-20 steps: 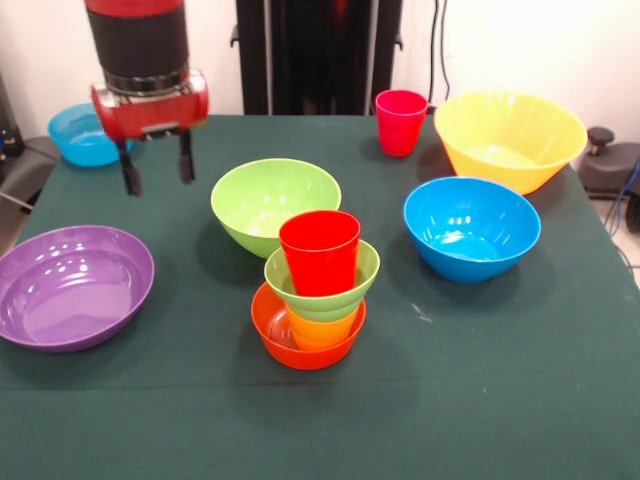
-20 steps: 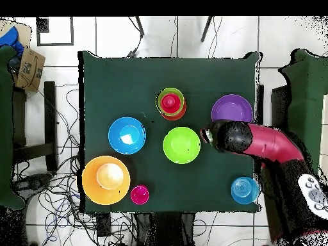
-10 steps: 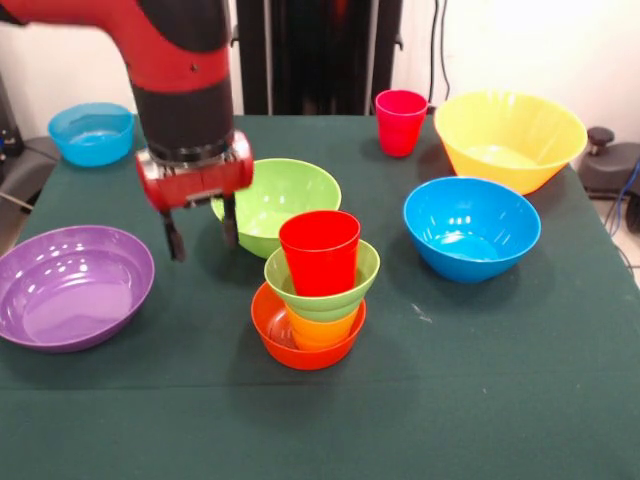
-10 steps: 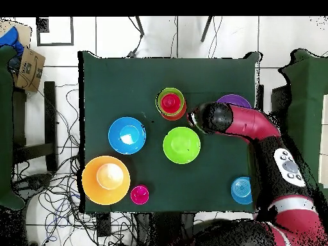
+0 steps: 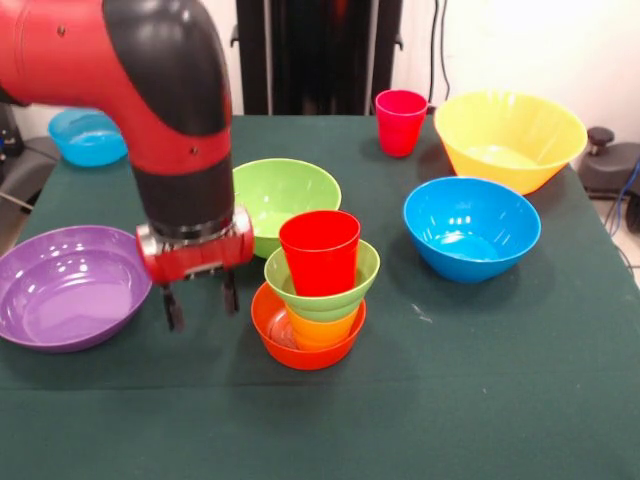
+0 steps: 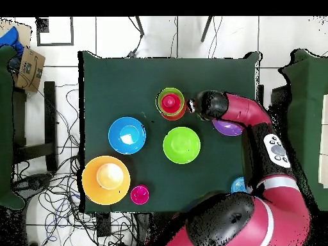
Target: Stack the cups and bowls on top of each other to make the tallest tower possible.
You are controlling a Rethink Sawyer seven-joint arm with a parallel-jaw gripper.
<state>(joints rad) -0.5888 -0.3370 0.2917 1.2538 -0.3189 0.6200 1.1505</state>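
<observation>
The tower (image 5: 315, 290) stands mid-table: a small orange bowl (image 5: 290, 340), a yellow-orange cup (image 5: 322, 330), a small green bowl (image 5: 325, 285) and a red cup (image 5: 320, 250) on top. It also shows in the overhead view (image 6: 171, 103). My gripper (image 5: 201, 303) hangs open and empty just left of the tower, between it and the purple bowl (image 5: 70, 288). The pink-magenta cup (image 5: 400, 121) stands at the back. A larger green bowl (image 5: 285, 198), a blue bowl (image 5: 470, 227) and a large yellow bowl (image 5: 510, 137) stand loose.
A small blue bowl (image 5: 85, 135) sits at the back left corner, partly behind my arm (image 5: 150, 90). In the overhead view my arm (image 6: 253, 138) covers most of the purple bowl (image 6: 227, 128) and the small blue bowl (image 6: 237, 186).
My gripper has moved from the back left of the table forward and toward the tower, and now hangs lower, close beside it. The bowls and cups have not moved.
</observation>
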